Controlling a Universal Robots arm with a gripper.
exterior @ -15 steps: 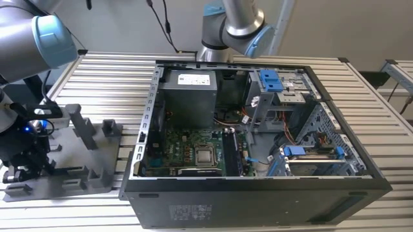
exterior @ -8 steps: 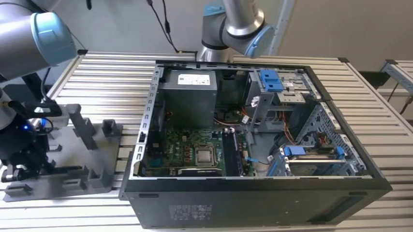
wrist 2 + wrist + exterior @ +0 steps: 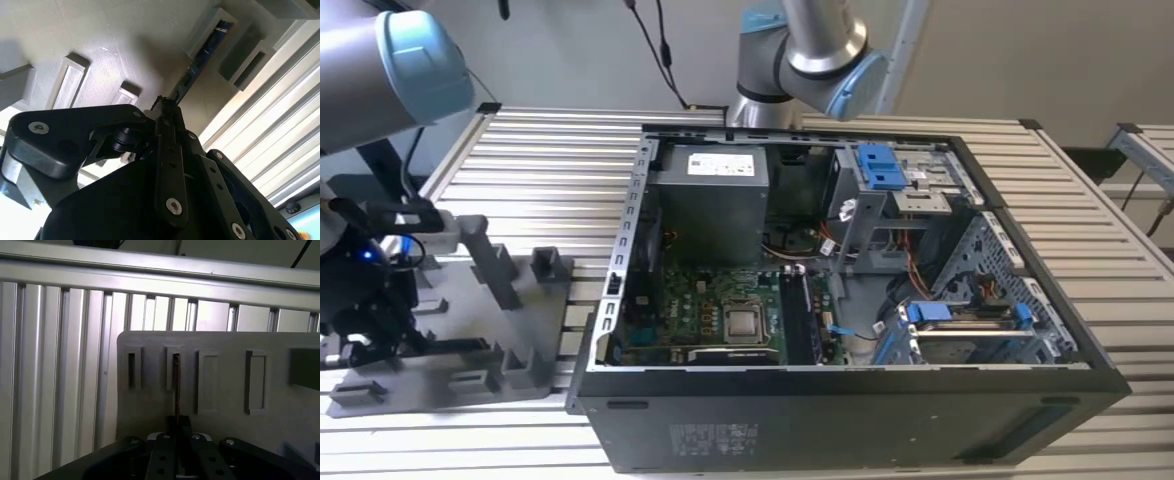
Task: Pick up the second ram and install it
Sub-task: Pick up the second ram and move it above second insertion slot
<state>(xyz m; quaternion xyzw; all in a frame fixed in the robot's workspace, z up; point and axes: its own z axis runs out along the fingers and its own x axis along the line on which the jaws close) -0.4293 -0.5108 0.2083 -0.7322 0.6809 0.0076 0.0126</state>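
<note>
Tool [image 3: 166,109] is pinched nearly shut on the ram [image 3: 197,61], which stands on edge in a slot of the grey fixture [image 3: 220,390], near the table [image 3: 520,140] edge at the exterior view's left. The grip seems nearer 1 end, so the thin stick could tilt, bind in the slot or slip free.

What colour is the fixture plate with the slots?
The plate is plain grey, clearest in the first wrist view.
</note>
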